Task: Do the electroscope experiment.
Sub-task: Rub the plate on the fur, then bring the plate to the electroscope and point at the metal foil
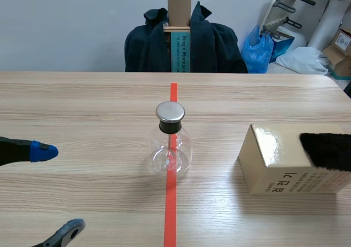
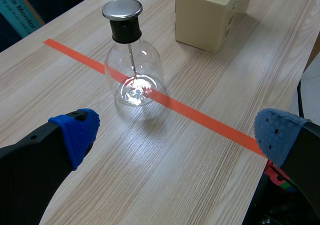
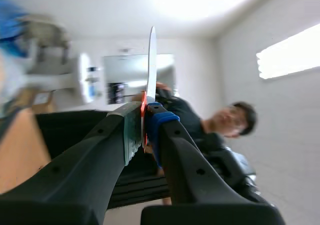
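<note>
Standing ahead of spread left claw (image 2: 177,130), electroscope (image 2: 132,60); right claw (image 3: 145,121) pinching strip (image 3: 151,60).

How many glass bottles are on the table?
1. The glass bottle with the metal cap stands mid-table on the orange-red tape line, apart from the tan box. The box could be hiding something small behind it.

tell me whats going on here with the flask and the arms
The electroscope flask stands untouched on the red tape line. The left pincer is open and empty, with the flask ahead of it. The right pincer is shut on a thin flat strip. A black furry cloth lies on the cardboard box.
</note>
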